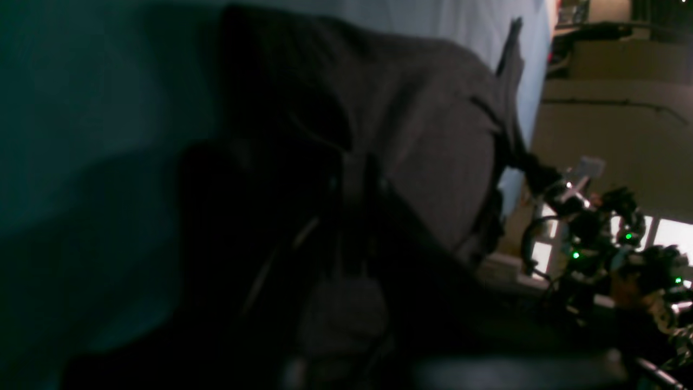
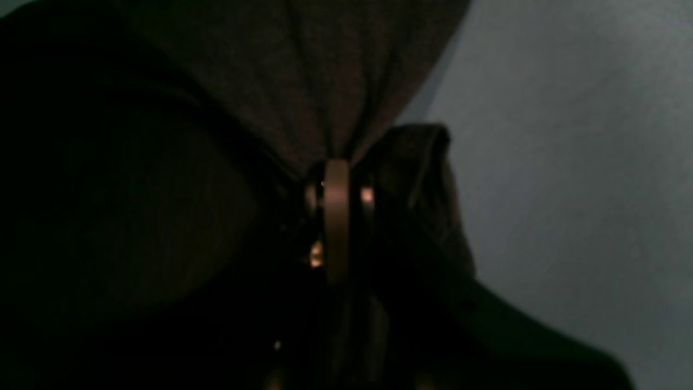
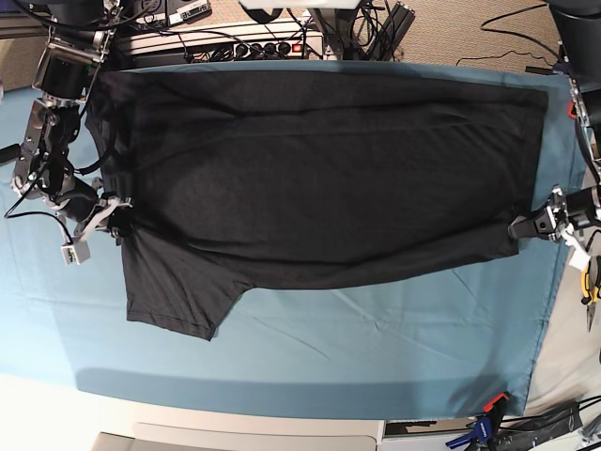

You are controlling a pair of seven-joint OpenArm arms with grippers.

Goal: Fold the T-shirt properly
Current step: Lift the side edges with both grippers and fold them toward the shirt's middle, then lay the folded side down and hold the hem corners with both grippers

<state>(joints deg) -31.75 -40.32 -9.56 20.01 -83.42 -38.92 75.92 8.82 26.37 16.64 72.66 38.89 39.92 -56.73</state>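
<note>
The black T-shirt (image 3: 319, 178) lies spread wide across the teal cloth cover (image 3: 376, 348), one short sleeve (image 3: 178, 301) sticking out at the front left. At the shirt's right edge my left gripper (image 3: 515, 228) is shut on the fabric. My right gripper (image 3: 120, 209) is shut on the left edge, just above that sleeve. In the right wrist view the fabric (image 2: 303, 70) fans out from the shut right gripper (image 2: 337, 173). The left wrist view is dark and blurred: the shirt (image 1: 422, 135) stretches away from my left gripper (image 1: 352, 179) toward the other arm (image 1: 595, 233).
A power strip and cables (image 3: 225, 42) run along the back edge. Blue and orange clamps (image 3: 488, 427) hold the cloth at the front right corner. A yellow-handled tool (image 3: 590, 282) lies beyond the cloth's right edge. Bare teal cloth stretches in front of the shirt.
</note>
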